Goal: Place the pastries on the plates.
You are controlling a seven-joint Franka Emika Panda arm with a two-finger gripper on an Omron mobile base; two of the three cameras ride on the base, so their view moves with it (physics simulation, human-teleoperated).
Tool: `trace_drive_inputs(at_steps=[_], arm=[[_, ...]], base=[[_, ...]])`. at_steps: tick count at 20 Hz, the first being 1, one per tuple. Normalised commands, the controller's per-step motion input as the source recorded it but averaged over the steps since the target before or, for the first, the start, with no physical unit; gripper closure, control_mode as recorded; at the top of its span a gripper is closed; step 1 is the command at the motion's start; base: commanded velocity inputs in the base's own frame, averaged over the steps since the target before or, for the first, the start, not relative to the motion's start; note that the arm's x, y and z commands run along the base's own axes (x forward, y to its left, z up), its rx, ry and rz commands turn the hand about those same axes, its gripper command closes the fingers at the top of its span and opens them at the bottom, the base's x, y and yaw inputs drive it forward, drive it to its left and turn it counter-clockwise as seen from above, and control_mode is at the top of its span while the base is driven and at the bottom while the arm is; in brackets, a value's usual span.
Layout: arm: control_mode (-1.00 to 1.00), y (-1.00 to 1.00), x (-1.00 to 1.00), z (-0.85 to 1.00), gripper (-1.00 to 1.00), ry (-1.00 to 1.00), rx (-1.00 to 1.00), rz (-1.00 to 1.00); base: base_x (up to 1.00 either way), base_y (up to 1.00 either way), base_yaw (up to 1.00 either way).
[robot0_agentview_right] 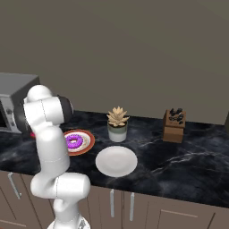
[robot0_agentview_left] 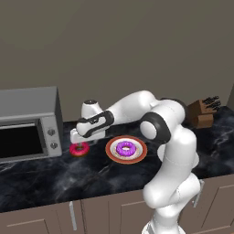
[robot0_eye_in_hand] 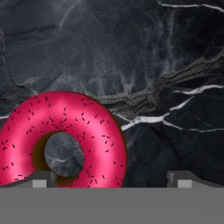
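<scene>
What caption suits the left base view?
Open gripper poised over the red-pink donut; purple donut sits on the orange-rimmed plate.

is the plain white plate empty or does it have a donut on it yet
Empty: the white plate shows a bare surface. The red-pink donut lies on the counter.

Lying flat on the counter (robot0_agentview_left: 55, 176), just right of the microwave (robot0_agentview_left: 29, 123) and left of the rimmed plate (robot0_agentview_left: 137, 157): one donut (robot0_agentview_left: 79, 149), directly under the gripper (robot0_agentview_left: 80, 144). Resting on that rimmed plate: the other donut (robot0_agentview_left: 125, 148). Further right in the right base view: the plain plate (robot0_agentview_right: 116, 161) near the front edge, potted plant (robot0_agentview_right: 117, 124) behind it, knife block (robot0_agentview_right: 174, 125) beyond.
</scene>
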Motion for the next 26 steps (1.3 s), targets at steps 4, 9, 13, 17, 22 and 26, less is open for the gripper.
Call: trace_drive_inputs(at_steps=[4,9,13,17,22,26], arm=[[-1.0,0.01,-0.05,-0.08,-1.0,0.0,0.0,0.0],[-1.0,0.0,0.03,-0.17,-1.0,0.0,0.0,0.0],[-1.0,0.0,0.01,-0.19,-1.0,0.0,0.0,0.0],[-1.0,0.0,0.02,-0.17,-1.0,0.0,0.0,0.0],[-1.0,0.0,0.01,-0.28,-1.0,0.0,0.0,0.0],[-1.0,0.0,0.0,-0.12,-1.0,0.0,0.0,0.0]], base=[[0.0,0.0,0.0],[0.0,0.0,0.0],[0.0,0.0,0.0],[0.0,0.0,0.0],[0.0,0.0,0.0],[0.0,0.0,0.0]])
